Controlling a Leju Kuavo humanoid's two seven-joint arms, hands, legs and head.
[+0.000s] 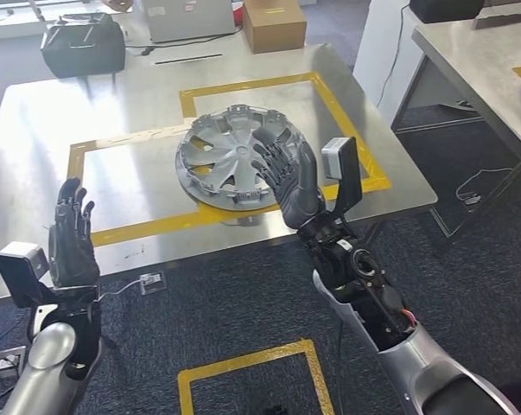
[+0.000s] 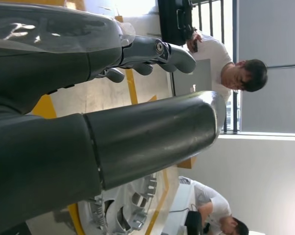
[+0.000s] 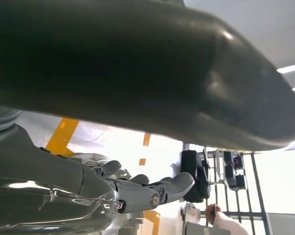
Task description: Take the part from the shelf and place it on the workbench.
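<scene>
The hubcap lies flat on the workbench, across the yellow tape. Both hands, left hand and right hand, are spread, holding nothing. It is probably light, stiff plastic; grip its rim.

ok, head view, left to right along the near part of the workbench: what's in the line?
Left hand, open at the table's near edge → silver wheel cover lying flat on the workbench, across the yellow tape → right hand, open over the cover's right rim → wrist camera on the right arm.
</scene>
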